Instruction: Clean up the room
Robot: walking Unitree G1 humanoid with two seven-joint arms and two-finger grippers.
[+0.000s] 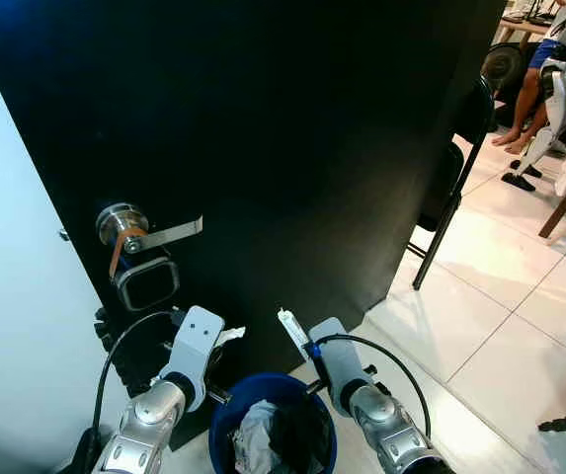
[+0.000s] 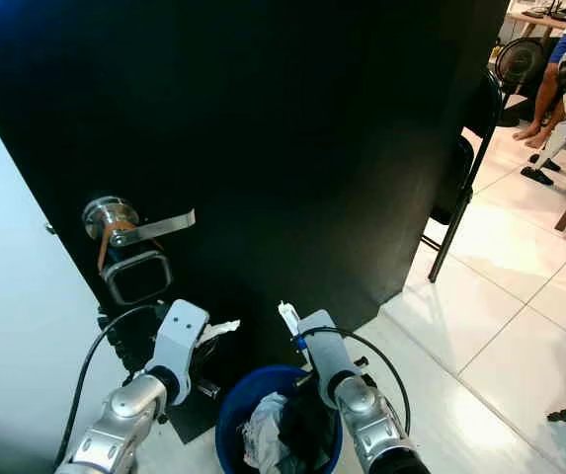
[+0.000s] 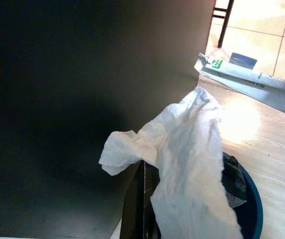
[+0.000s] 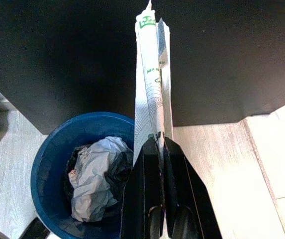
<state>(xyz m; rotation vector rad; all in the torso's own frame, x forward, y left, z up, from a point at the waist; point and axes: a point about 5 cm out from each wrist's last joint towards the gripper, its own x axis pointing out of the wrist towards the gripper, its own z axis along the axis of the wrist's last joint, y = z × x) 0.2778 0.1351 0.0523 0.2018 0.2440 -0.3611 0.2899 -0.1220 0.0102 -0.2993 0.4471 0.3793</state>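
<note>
A blue bin (image 1: pixel 225 419) stands on the floor just below me, holding crumpled paper (image 4: pixel 95 177) and black scraps. My left gripper (image 3: pixel 144 199) is shut on a crumpled white tissue (image 3: pixel 182 159) beside the bin's left rim; the tissue (image 1: pixel 229 336) sticks out past the wrist. My right gripper (image 4: pixel 158 149) is shut on a folded white paper wrapper with green print (image 4: pixel 151 84), held upright over the bin's right rim. The wrapper's tip (image 1: pixel 289 328) rises in front of the black door.
A black door (image 1: pixel 263 128) with a silver lever handle (image 1: pixel 149 235) stands open close ahead, with a white wall (image 1: pixel 11 296) to its left. A black folding chair (image 1: pixel 455 168) stands at the door's right edge. White tiled floor (image 1: pixel 500 296) spreads right; a seated person's legs (image 1: pixel 529 104) are far back.
</note>
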